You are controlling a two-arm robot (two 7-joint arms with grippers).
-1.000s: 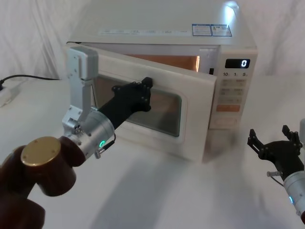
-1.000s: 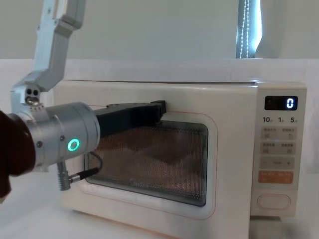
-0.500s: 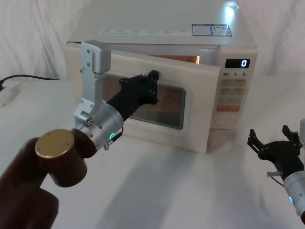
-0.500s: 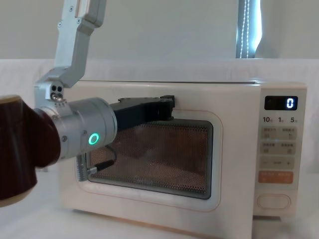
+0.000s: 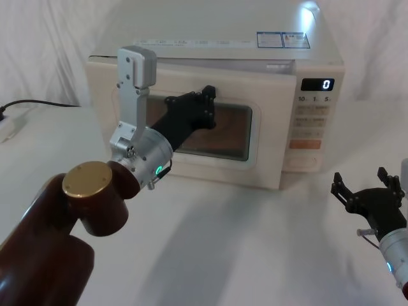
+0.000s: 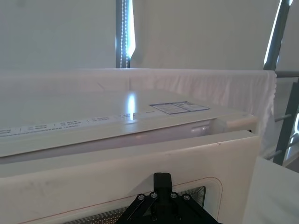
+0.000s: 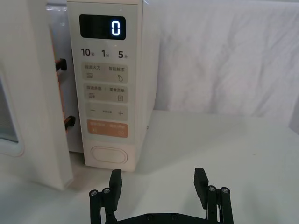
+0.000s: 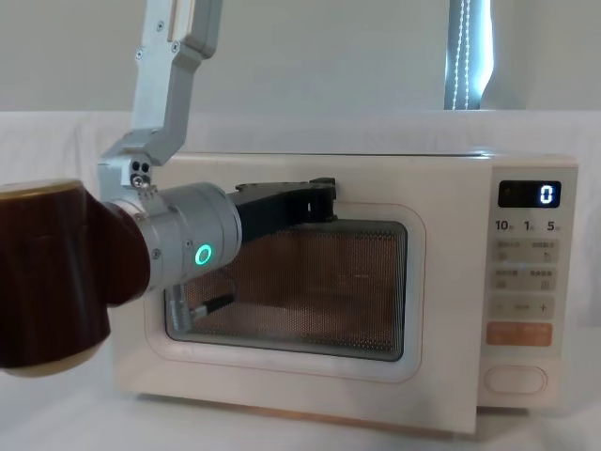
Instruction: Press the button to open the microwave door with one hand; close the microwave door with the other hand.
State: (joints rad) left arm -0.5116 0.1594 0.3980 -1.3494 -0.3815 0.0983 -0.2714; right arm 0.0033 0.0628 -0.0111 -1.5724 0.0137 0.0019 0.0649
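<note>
Head view puts the microwave (image 5: pixel 217 95) across the upper middle of the frame on the white table (image 5: pixel 242 248), its blue "0" lit at the upper right, and the task looks nearly finished: the door has plainly been released, since it stands off the body, and what is left is the last bit of the closing push. The microwave door (image 5: pixel 210 137) is almost shut, yet a narrow gap shows along its latch edge at the frame's centre right; the right wrist view confirms it, with the door's edge at the left of the frame standing proud of the control panel and the latch hooks visible in the slot. Compared with a second ago, when the door hung well open and the lit orange cavity showed behind it, it has swung most of the way home and the cavity is out of sight. The left claw (image 5: pixel 205 109), black on its silver-grey link, presses on the door's upper frame above the window; its fingers are closed. The right claw (image 5: pixel 368 191) sits unchanged at the lower right, fingers spread and empty, with the button (image 7: pixel 108 155) just ahead of it, untouched now.
</note>
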